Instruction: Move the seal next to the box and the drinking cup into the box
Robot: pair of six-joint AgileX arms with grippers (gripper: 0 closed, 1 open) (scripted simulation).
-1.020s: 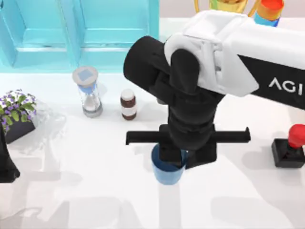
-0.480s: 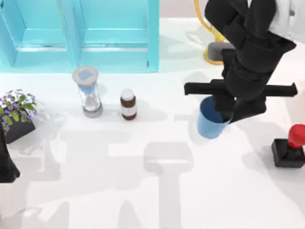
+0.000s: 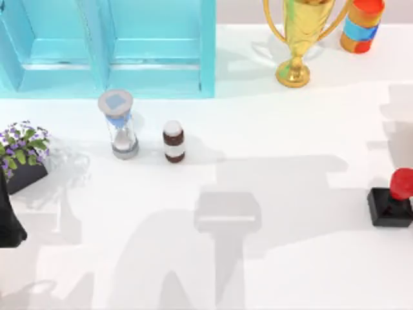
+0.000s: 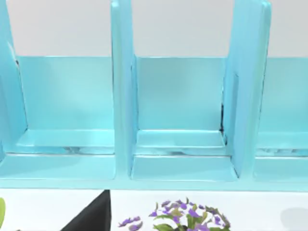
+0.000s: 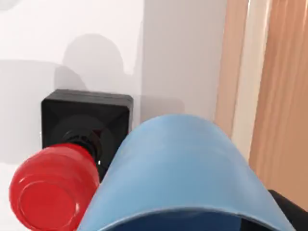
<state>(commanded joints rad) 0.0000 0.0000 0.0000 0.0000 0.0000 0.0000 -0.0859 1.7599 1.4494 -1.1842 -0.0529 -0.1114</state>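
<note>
Drinking cup (image 5: 185,173) close before right wrist camera, above seal (image 3: 393,199) at surface (image 3: 284,161) right edge; right jaws closed on cup, left jaws' state impossible to tell.

Red-knobbed black seal (image 3: 391,199) stands upright at table's right edge; blue drinking cup (image 5: 183,178) looms above it.

place: you're looking at a rendered tabletop set, not a real room | surface: plain white desk (image 3: 290,194) | props: turquoise box (image 3: 110,45), hourglass (image 3: 119,123), gold trophy (image 3: 298,39), potted flowers (image 3: 22,152), brown-and-white bottle (image 3: 173,141)
</note>
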